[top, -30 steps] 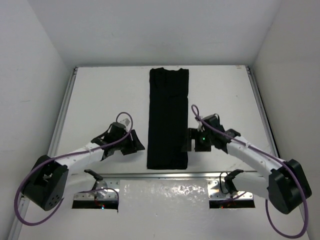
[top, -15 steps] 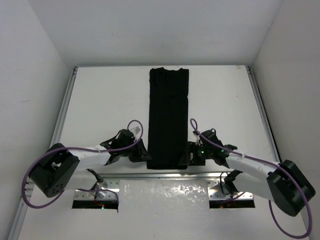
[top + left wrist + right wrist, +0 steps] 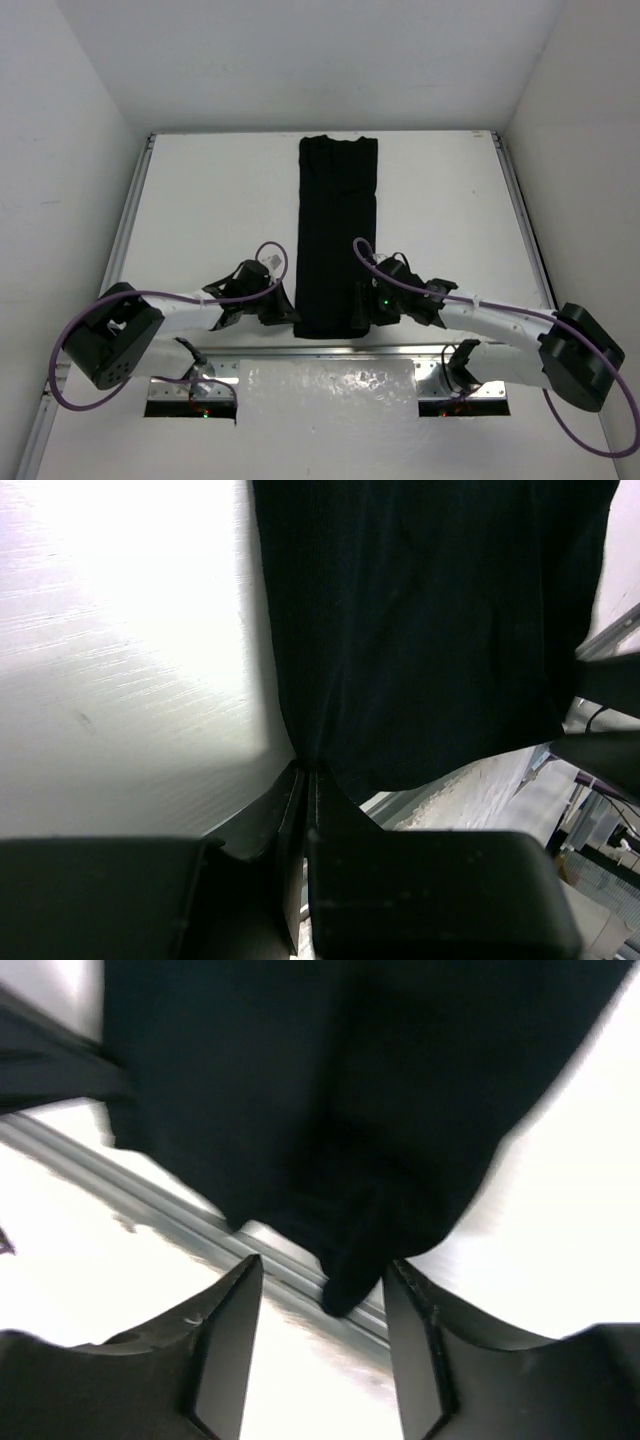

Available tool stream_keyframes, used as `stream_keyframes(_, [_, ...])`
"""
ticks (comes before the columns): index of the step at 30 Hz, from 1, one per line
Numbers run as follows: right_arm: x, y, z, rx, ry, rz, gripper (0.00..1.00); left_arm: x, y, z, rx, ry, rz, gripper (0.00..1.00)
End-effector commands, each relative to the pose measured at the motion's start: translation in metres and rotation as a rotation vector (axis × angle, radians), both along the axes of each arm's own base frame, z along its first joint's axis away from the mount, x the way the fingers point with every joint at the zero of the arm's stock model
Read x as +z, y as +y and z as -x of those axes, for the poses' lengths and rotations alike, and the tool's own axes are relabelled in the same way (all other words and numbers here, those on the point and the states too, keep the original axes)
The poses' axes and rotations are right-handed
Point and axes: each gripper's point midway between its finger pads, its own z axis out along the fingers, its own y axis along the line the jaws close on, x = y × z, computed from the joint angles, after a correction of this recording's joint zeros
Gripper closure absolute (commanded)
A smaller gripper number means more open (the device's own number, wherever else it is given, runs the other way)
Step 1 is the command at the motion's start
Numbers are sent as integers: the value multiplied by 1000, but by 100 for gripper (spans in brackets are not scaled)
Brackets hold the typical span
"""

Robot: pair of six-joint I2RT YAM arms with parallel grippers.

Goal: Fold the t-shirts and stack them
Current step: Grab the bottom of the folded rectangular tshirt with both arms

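The black t-shirt [image 3: 337, 230] lies as a long narrow folded strip down the middle of the white table [image 3: 200, 210], collar end far, hem end near. At the hem's left corner my left gripper [image 3: 290, 312] is shut; in the left wrist view the cloth [image 3: 430, 630] puckers into the closed fingertips of the left gripper [image 3: 305, 770]. My right gripper [image 3: 360, 310] is over the hem's right corner. In the right wrist view a lump of the t-shirt [image 3: 330, 1090] hangs between the right gripper's [image 3: 322, 1280] open fingers [image 3: 225, 1340], with gaps on both sides.
A metal rail [image 3: 330, 350] runs along the table's near edge just below the hem and shows again as the rail [image 3: 150, 1200] in the right wrist view. White walls enclose the table on the left, right and far sides.
Both arms drew down and inward to the hem's near corners. The left gripper closed on the left corner; the right gripper slid left over the right corner and its fingers narrowed.
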Motion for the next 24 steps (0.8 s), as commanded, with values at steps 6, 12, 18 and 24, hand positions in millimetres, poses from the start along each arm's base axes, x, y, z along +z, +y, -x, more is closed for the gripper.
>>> stream_keyframes(6, [41,13,-34,-25,-179,69,59,-7,-2,4,-29,-5,1,100])
stream_keyframes(12, [34,7,-34,-38,-139,155,53,-4,-2,2,-22,-8,1,100])
stream_keyframes(18, [16,-21,-11,-77,-125,141,20,0,-3,-1,-29,-31,8,100])
stream_keyframes(24, [-15,-31,14,-67,-26,140,34,7,-7,-1,-39,-42,36,100])
